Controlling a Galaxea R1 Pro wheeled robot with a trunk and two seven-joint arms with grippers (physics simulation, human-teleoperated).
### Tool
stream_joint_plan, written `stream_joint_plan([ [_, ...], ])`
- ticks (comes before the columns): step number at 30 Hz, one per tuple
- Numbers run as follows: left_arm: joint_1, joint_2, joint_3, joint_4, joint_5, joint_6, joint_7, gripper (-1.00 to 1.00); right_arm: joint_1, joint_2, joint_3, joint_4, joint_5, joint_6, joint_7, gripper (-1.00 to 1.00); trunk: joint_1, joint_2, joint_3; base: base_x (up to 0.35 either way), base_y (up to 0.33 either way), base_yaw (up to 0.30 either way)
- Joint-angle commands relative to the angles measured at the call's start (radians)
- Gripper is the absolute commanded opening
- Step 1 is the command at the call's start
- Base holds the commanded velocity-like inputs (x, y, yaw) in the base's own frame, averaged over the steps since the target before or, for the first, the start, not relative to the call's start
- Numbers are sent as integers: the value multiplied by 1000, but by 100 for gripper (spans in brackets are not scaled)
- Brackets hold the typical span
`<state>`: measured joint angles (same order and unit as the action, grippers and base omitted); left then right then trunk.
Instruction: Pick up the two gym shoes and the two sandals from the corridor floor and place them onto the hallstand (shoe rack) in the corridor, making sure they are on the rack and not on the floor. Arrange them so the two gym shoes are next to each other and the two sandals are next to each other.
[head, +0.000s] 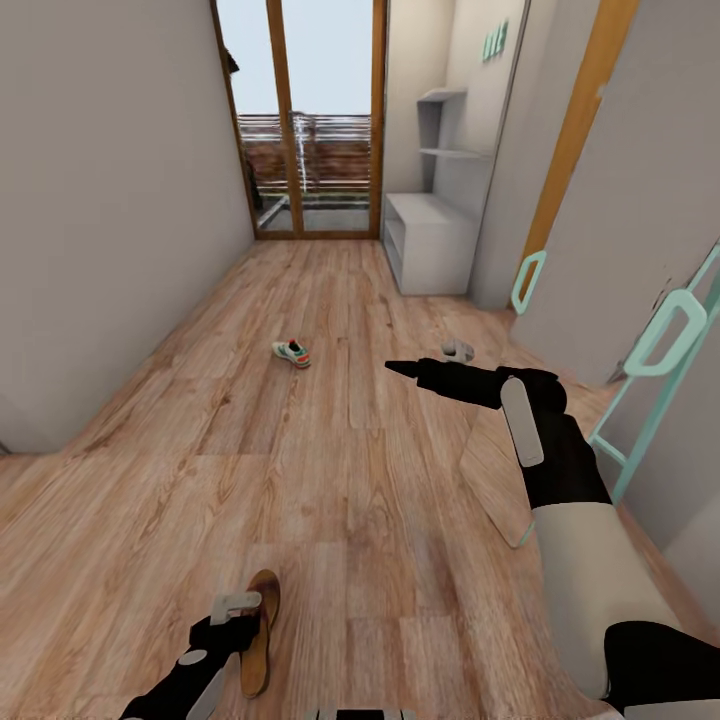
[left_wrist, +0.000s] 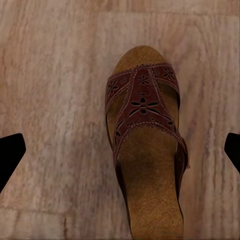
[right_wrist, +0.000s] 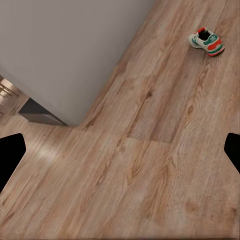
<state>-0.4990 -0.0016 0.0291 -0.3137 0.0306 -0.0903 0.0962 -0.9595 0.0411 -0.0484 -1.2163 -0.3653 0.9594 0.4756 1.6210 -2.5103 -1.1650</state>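
Corridor floor holds 1 sandal directly under the left gripper, fingers spread wide and empty, so pickup seems underway: lower, close, then carry it to the distant rack.

One brown sandal lies on the corridor floor. One white gym shoe with green and red accents is counted farther along. One greyish item, too small to identify, sits near the right arm. One hallstand stands at the far end. Two grippers: left, right.
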Motion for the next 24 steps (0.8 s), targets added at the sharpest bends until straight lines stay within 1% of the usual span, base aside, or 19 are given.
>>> stream_joint_plan([
  [1, -1, 0, 2, 1, 3, -3, 0, 100, -1, 1, -3, 0, 5, 5, 8, 100, 0, -1, -5, 0, 0, 0],
  [4, 0, -1, 2, 1, 5, -4, 0, 100, -1, 1, -3, 0, 5, 5, 8, 100, 2, -1, -17, 0, 0, 0],
  [7, 1, -3, 2, 3, 6, -5, 0, 100, -1, 1, -3, 0, 6, 5, 8, 100, 2, -1, -17, 0, 0, 0],
  [9, 4, -9, 2, 12, 6, -16, 0, 100, -1, 0, -2, 0, 6, 5, 8, 100, 2, -1, -17, 0, 0, 0],
  [11, 7, -17, 2, 24, 5, -40, 0, 100, -1, 0, -2, 0, 6, 5, 8, 100, 2, -1, -18, 0, 0, 0],
  [17, 10, -41, 2, 64, 4, -139, 11, 100, -1, 0, -3, 0, 6, 5, 8, 100, 2, -1, -23, 0, 0, 0],
  [20, 11, -52, 2, 75, 5, -164, 31, 100, -1, 0, -3, 0, 6, 5, 7, 100, 2, -1, -26, 0, 0, 0],
  [24, 11, -69, 1, 84, 6, -180, 64, 100, -1, 0, -4, 0, 6, 5, 7, 100, 2, -1, -27, 0, 0, 0],
])
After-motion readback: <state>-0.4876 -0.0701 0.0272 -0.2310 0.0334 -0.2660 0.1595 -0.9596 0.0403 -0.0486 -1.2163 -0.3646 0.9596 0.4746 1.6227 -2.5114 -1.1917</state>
